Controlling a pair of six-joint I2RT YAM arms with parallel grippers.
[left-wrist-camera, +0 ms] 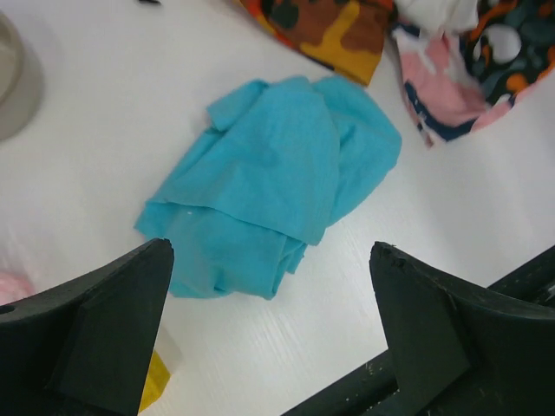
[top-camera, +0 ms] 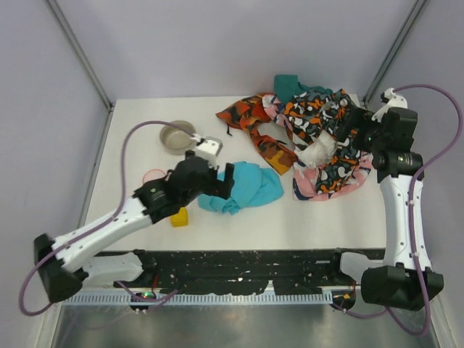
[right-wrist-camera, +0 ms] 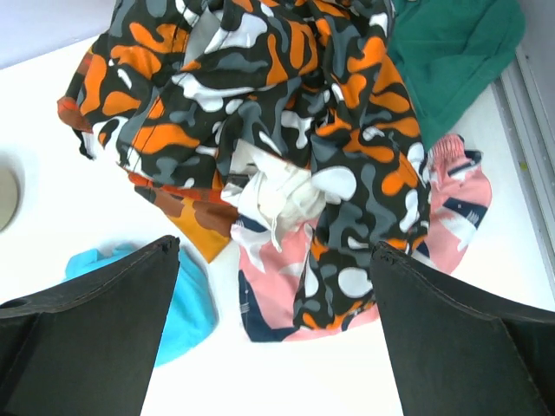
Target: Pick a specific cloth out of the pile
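Both jaws wide, empty: left gripper point(left-wrist-camera: 270, 250) over turquoise cloth point(top-camera: 246, 187), right gripper point(right-wrist-camera: 276, 250) over pile point(top-camera: 326, 138) at its 2 o'clock; risk of snagging a loose fold, dragging cloth into pile.

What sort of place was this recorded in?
Likely a robot lab test cell: a white table walled in by plain grey panels, a left arm and right arm mounted at its near edge, and a pile of cloths set out.

Just before the crumpled cloth point(left-wrist-camera: 277, 173), left gripper point(left-wrist-camera: 270, 250) with jaws spread wide; beyond the cloth, edge of the pile point(left-wrist-camera: 442, 95).
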